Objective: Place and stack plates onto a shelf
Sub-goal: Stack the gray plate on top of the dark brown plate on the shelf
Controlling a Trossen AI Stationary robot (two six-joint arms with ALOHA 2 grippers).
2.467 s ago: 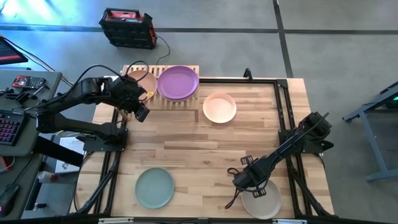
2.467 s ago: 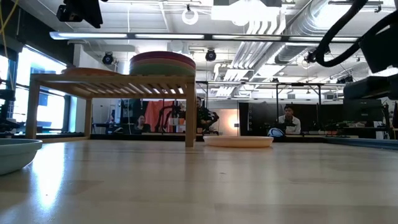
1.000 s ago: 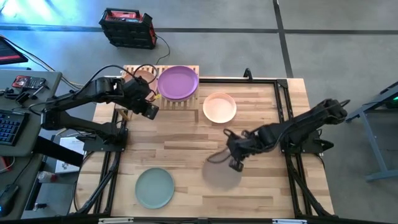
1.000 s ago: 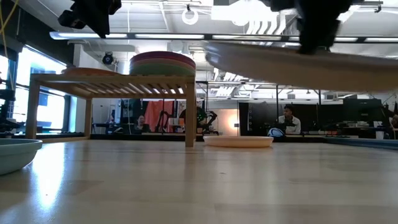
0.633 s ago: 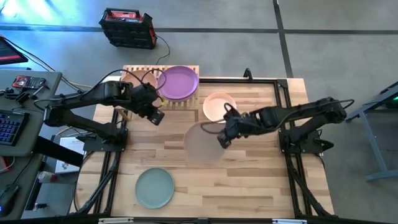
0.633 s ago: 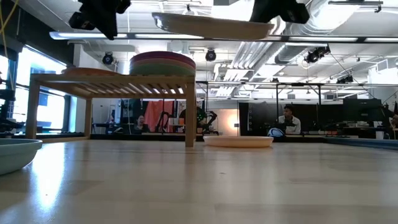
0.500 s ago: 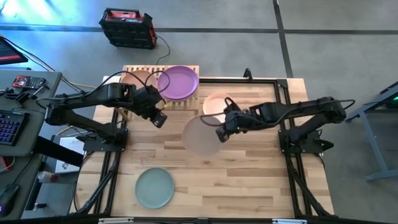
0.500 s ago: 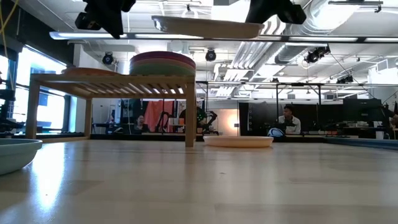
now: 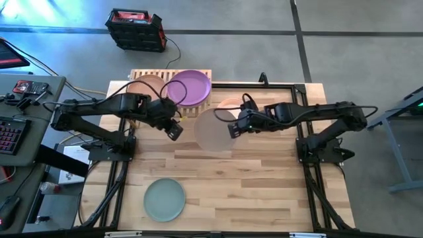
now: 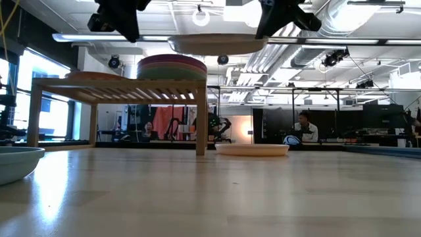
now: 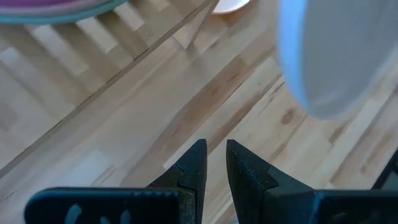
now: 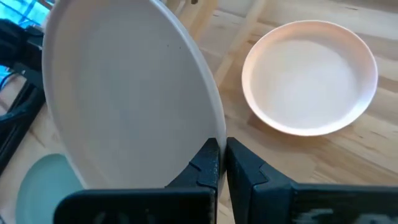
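From above: held beige plate [image 9: 214, 131] aloft in right hand [image 9: 232, 128], pinched at rim, just beside shelf [image 9: 173, 93]. At surface level: hovered level above shelf height. Left wrist: left hand [image 11: 213, 163] nearly pressed together, empty.

Overhead and tabletop-level cameras share the shelf [image 9: 173, 92]; wrist cameras look close.
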